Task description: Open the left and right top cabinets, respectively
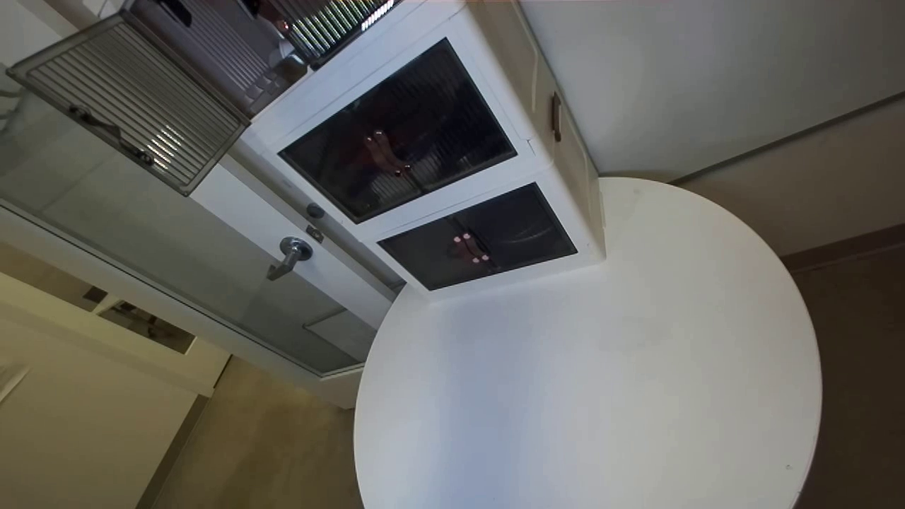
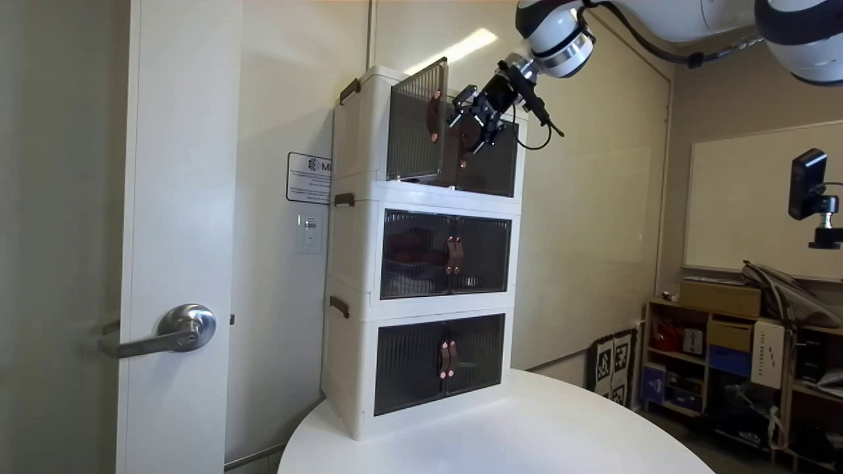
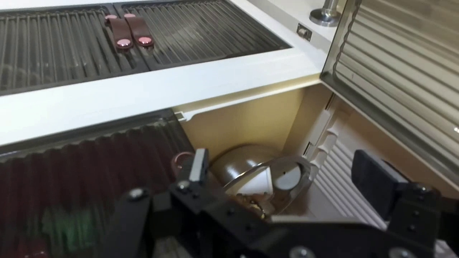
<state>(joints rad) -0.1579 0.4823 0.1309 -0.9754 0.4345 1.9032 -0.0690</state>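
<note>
The left top cabinet's slatted door stands swung open; it also shows in an exterior view and at the right of the wrist view. The right top cabinet's door is shut; it fills the lower left of the wrist view. My gripper is open and empty, in front of the top unit between the open door and the shut door. In the wrist view the gripper has one finger beside a copper rivet of the right door's handle; whether they touch cannot be told.
A clear bowl stands inside the open left compartment. The middle doors and bottom doors below are shut. The unit stands on a round white table. A door with a metal lever is beside it.
</note>
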